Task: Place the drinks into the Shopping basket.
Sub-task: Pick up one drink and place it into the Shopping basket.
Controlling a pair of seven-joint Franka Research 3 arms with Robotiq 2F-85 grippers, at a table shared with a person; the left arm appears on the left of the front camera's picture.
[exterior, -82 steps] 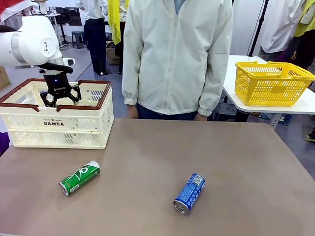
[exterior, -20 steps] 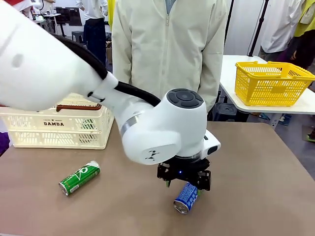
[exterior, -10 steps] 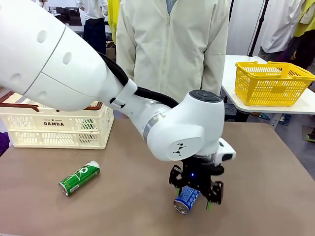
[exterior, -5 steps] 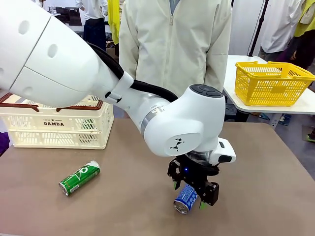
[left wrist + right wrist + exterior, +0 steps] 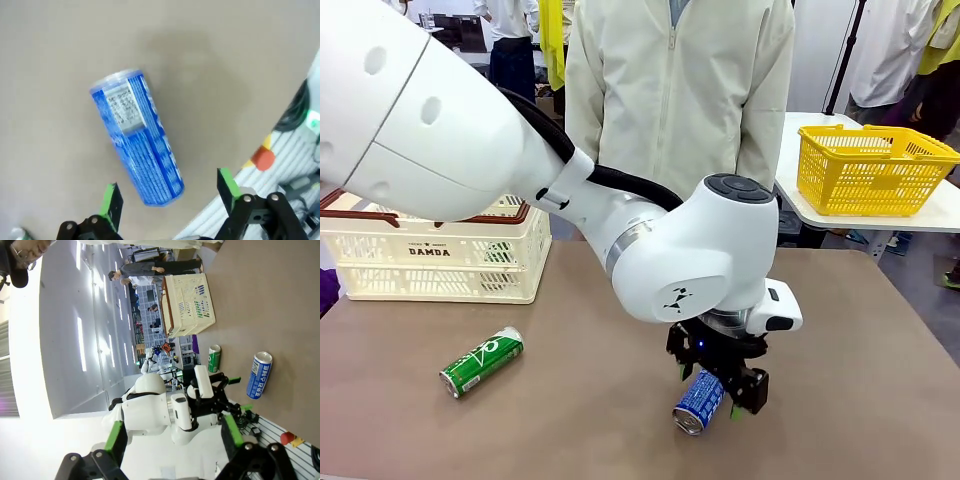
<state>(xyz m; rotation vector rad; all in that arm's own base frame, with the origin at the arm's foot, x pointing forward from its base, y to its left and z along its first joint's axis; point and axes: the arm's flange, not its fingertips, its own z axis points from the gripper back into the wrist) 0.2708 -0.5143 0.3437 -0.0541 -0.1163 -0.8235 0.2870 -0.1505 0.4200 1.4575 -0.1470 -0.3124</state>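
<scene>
The front camera looks across the brown tabletop [image 5: 860,330] toward the standing person. The left wrist camera hangs close above the slim blue metal can [image 5: 137,135], looking straight down. The right wrist camera, rolled sideways, views farther off the same can [image 5: 259,375] and tabletop.

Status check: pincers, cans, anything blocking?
Left pincer open, over blue can, not gripping. Right pincer open, nothing held. Green can lying near basket. Nothing in the way.
</scene>
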